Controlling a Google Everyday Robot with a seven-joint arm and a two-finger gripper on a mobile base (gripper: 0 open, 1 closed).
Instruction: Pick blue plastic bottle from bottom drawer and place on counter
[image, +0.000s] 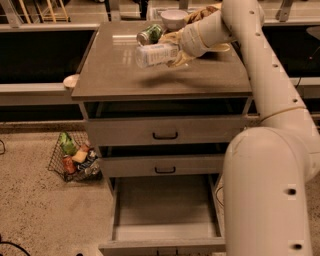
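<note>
Blue plastic bottle (155, 54), clear and pale with a whitish label, hung on its side just above the glossy grey-brown bench (125, 75), a faint shadow beneath it. The end effector (174, 49) was clamped around its right end, so the cap was hidden behind the yellowish fingers (175, 37). Just behind the bottle sat a green-labelled metal can (150, 35). A white bowl (174, 19) and a crumpled brown bag (202, 12), partly covered by the arm, stood farther back. Below, the wide grey bottom drawer (165, 210) stood pulled out, its right side cut off by the robot's white arm (270, 190). A wire basket (75, 157) of hard-to-read packets sat on the floor to the left.
</note>
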